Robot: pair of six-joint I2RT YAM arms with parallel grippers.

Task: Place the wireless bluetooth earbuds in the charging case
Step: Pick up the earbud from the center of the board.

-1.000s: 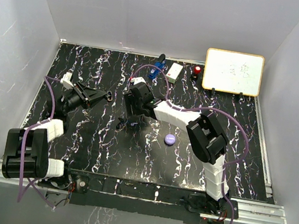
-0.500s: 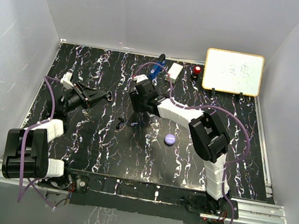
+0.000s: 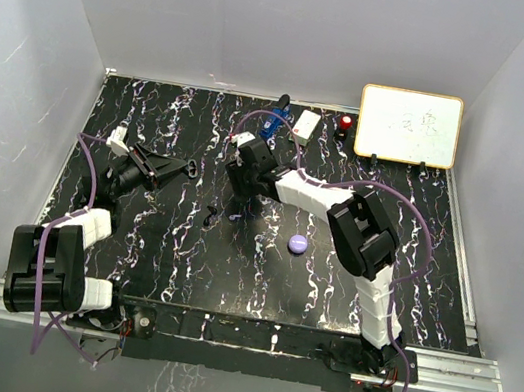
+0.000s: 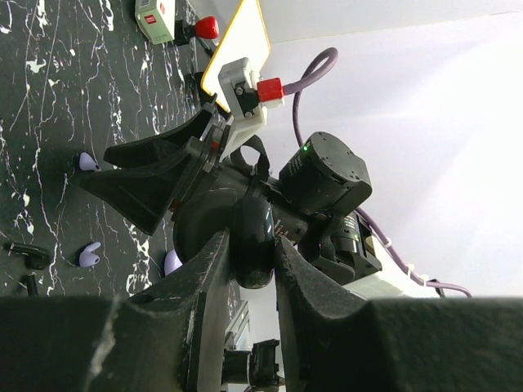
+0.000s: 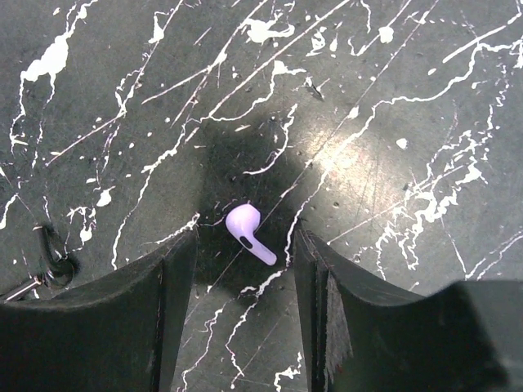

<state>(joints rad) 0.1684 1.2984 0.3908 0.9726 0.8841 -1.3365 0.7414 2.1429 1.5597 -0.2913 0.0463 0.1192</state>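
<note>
Hovering right over a lavender earbud (image 5: 248, 232), the right pincer (image 5: 243, 245) stands with jaws apart, one on either side, neither touching the piece, which lies flat on the black marbled desk (image 5: 392, 122). Best play, I reckon: drop until the tips almost graze the desk, then squeeze slowly across the bulb, not the thin stem, or it may squirt away. Left pincer (image 4: 252, 245) is closed, well off to the side; it holds a black rounded piece. Round lavender case (image 3: 298, 244) waits nearby

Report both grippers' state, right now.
Left gripper: shut on a black rounded puck.
Right gripper: open, jaws astride a lavender earbud, not touching it.
</note>
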